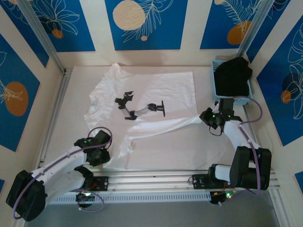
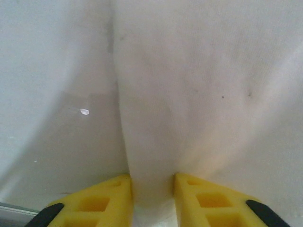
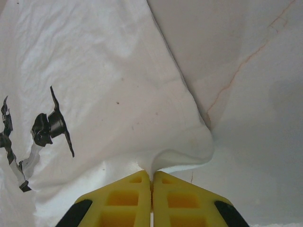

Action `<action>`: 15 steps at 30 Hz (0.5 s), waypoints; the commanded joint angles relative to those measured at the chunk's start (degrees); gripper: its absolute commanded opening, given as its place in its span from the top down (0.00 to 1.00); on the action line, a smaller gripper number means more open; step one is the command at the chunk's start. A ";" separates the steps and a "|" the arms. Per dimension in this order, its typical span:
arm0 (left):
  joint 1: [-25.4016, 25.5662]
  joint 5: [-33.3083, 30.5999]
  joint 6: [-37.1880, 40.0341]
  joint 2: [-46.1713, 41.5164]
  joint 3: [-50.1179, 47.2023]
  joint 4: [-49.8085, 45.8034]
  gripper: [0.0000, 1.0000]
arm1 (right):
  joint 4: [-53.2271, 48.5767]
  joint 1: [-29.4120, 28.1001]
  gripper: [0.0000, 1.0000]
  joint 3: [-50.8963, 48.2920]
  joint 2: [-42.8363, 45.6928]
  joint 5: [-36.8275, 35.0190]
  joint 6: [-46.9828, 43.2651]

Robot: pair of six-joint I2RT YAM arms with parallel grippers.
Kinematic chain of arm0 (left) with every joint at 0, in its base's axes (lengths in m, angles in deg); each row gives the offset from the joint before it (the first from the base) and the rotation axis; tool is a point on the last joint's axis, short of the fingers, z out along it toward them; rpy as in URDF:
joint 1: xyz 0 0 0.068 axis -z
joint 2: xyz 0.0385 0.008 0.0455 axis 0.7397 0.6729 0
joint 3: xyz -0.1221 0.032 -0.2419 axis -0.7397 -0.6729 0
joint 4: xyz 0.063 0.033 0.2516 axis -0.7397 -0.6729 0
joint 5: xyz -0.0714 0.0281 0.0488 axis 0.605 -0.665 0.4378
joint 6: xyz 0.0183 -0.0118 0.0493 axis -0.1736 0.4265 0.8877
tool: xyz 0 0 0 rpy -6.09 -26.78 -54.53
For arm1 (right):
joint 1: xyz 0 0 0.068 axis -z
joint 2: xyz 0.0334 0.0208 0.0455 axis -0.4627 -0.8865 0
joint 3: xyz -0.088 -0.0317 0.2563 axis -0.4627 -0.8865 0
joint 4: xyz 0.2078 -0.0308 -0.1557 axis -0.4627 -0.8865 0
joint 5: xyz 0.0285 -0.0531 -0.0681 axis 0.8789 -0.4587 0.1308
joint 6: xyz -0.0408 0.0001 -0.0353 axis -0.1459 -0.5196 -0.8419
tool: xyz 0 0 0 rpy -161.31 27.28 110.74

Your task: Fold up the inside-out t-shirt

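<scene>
The inside-out t-shirt is white with a black print and lies spread over the back middle of the table. My right gripper is at the shirt's right edge. In the right wrist view the yellow fingers of the right gripper are shut on a pinched fold of the white cloth. My left gripper sits at the shirt's near left corner. There the left gripper is closing on the cloth between its fingers, and the cloth lies loose on the table ahead of them.
A light blue basket holding a black garment stands at the back right, close behind my right arm. Bare white tabletop runs between the shirt and the metal rail at the near edge.
</scene>
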 commanded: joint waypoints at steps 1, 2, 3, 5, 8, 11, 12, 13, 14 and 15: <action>0.74 4.76 0.49 1.78 -2.63 5.71 0.80 | 0.00 0.27 0.93 -0.14 1.58 1.15 -0.43; 0.75 4.83 0.50 1.87 -2.81 6.20 0.82 | 0.07 0.26 0.93 -0.15 1.55 1.15 -0.43; 0.75 4.77 0.48 1.89 -2.83 6.47 0.85 | 0.14 0.27 0.93 -0.36 1.57 1.15 -0.35; 0.71 4.52 0.48 1.51 -2.77 6.90 0.91 | 0.32 0.23 0.93 -0.63 1.54 1.19 -0.22; 0.81 3.33 0.59 0.19 -2.75 6.97 1.00 | 0.42 0.26 0.93 -0.75 1.54 1.24 -0.22; 0.67 1.11 0.74 -1.99 -2.43 6.15 1.00 | 0.36 0.26 0.93 -0.78 1.76 1.06 -0.33; 0.68 0.20 0.71 -3.10 -2.12 5.82 1.00 | 0.21 0.19 0.93 -0.79 1.80 1.00 -0.40; 0.69 -0.80 0.73 -4.19 -1.84 5.45 1.00 | 0.10 0.26 0.93 -0.73 1.91 0.85 -0.40; 0.61 -2.08 0.88 -5.46 -1.17 5.02 1.00 | -0.07 0.27 0.93 -0.74 2.11 0.88 -0.44; 0.51 -3.42 1.58 -6.74 -0.20 4.60 1.00 | -0.10 0.27 0.93 -0.66 2.39 0.89 -0.53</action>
